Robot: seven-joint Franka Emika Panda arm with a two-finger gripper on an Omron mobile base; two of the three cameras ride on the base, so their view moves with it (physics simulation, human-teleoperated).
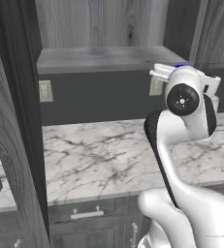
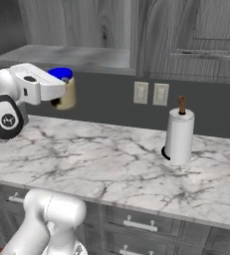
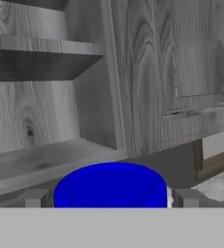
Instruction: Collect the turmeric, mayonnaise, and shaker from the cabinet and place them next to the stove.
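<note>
One of the three items, the mayonnaise (image 2: 64, 94), is in the air, clamped between the wide-set jaws of the gripper (image 2: 61, 92) at about ten o'clock in the right base view, just below the front edge of the open cabinet (image 2: 76, 55). In the hand view its blue lid sits at six o'clock between the fingertips (image 3: 36, 197). It hangs above the marble counter (image 2: 111, 164), not yet set down. The paper-towel roll (image 2: 178, 135) stands at three o'clock. The turmeric, shaker and stove are out of frame, so placement likely remains for all three.
</note>
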